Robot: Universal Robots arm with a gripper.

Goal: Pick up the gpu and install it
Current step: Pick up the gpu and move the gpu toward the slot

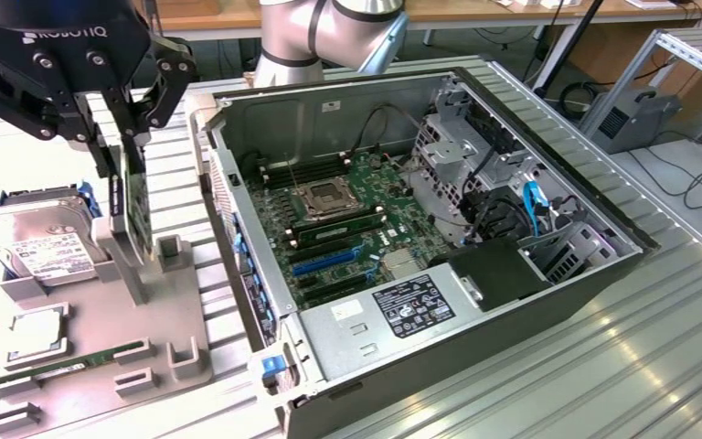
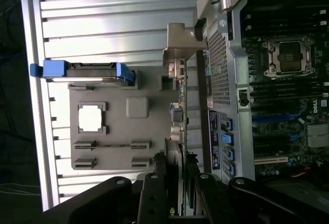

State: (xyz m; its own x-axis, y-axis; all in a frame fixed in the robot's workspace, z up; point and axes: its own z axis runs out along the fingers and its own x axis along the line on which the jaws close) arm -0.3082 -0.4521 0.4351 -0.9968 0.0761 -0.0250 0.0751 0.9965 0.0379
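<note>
The gpu point(image 1: 132, 206) hangs on edge above the grey holder plate point(image 1: 95, 311), beside the open computer case point(image 1: 364, 329). My black gripper point(image 1: 122, 139) hangs over the card's upper edge, one finger on each face, and looks shut on it. In the wrist view the gpu point(image 2: 181, 131) runs edge-on away from the gripper point(image 2: 180, 196), its silver bracket at the far end. The card's lower edge is clear of the holder's posts.
A silver hard drive in a blue-tabbed caddy point(image 1: 40, 242) stands beside the gpu. A processor chip point(image 1: 37, 331) and a green memory stick point(image 1: 65, 366) lie on the same plate. The motherboard point(image 1: 339, 229) has blue expansion slots point(image 1: 326, 261). The case wall point(image 1: 223, 210) rises close to the card.
</note>
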